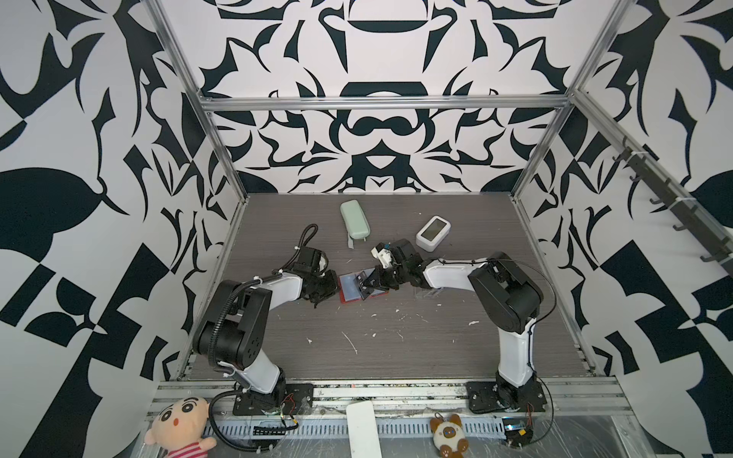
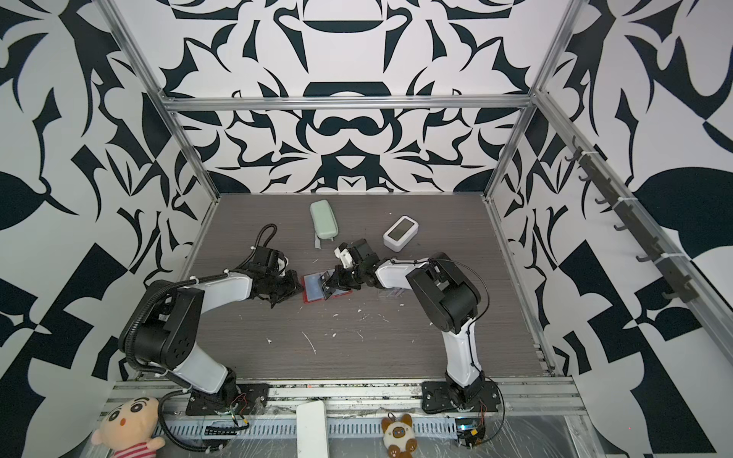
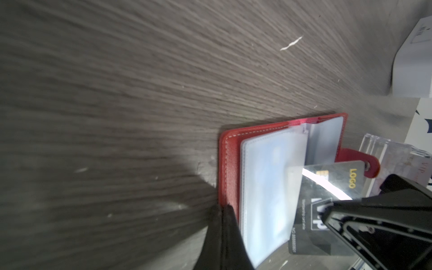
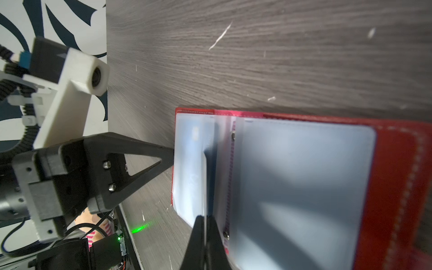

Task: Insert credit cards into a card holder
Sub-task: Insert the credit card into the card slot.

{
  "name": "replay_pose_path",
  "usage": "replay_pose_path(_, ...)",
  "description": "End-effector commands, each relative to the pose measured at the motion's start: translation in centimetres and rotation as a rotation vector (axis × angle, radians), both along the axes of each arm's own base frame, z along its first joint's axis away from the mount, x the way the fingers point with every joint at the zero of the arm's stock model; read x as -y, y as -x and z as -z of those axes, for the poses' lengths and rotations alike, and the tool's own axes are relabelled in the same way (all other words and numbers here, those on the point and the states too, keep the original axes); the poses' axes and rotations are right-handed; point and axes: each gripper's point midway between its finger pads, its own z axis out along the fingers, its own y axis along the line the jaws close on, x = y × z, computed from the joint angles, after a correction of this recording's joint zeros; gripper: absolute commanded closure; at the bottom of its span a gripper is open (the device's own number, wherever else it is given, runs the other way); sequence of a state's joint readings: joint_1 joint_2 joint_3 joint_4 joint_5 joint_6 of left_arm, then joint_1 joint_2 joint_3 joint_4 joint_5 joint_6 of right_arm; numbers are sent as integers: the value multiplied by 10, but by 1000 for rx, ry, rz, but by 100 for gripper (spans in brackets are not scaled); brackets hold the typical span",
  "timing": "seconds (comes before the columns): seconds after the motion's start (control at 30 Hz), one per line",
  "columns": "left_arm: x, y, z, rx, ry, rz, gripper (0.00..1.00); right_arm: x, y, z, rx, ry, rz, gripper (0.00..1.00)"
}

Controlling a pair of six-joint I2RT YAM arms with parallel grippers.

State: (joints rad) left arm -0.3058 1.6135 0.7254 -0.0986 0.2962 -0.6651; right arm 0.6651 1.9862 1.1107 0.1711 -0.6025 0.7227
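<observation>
The red card holder lies open in the middle of the table, its clear sleeve pages facing up, one with a blue card inside. My left gripper is shut, its tips resting on the holder's left cover edge. From the right, my right gripper is shut on a black VIP card. It holds the card on edge over the pages near the spine. The same black card shows edge-on in the right wrist view. Behind the snap tab a whitish-pink card stands.
A clear acrylic stand sits just right of the holder, under my right forearm. A mint-green case and a white screen device lie farther back. Plush toys sit past the front rail. Metal frame posts border the table.
</observation>
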Motion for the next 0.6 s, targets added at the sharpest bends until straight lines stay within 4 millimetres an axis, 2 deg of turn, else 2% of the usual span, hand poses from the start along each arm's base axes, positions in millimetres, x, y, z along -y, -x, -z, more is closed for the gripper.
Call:
replay_pose_path(0.0, -10, 16, 18, -87, -58, 2, 100, -5, -2, -7, 22, -42, -12, 100)
replay_pose_path(0.57, -8, 19, 22, -105, -51, 12, 100, -8, -17, 3, 40, -67, 18, 100)
